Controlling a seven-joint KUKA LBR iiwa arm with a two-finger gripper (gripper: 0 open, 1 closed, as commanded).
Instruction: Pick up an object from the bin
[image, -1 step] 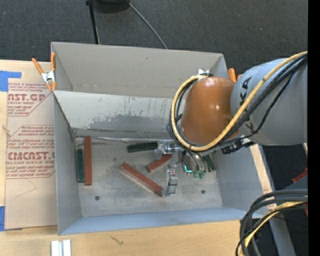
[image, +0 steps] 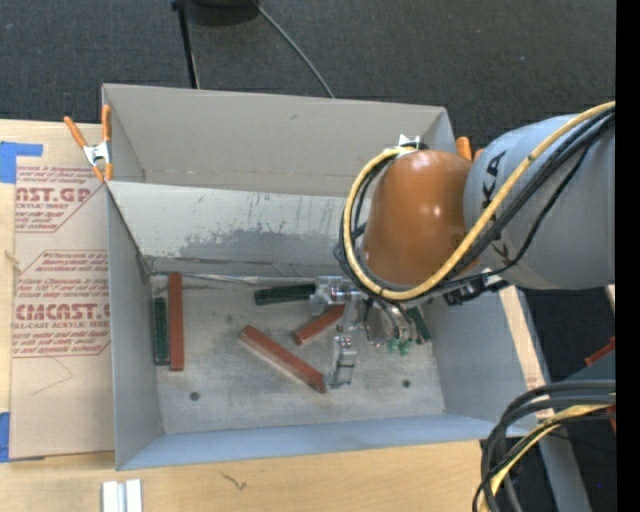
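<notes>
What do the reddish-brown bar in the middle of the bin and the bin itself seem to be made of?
The reddish-brown bar looks like matte plastic or painted wood: even colour, no glint; which, I cannot tell. The bin looks like dull grey sheet metal, going by its thin folded walls and scuffed floor.

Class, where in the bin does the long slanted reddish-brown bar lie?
In the camera view the long reddish-brown bar lies slanted on the bin floor near the middle, its right end beside the gripper, a shorter reddish-brown piece just above it.
</notes>
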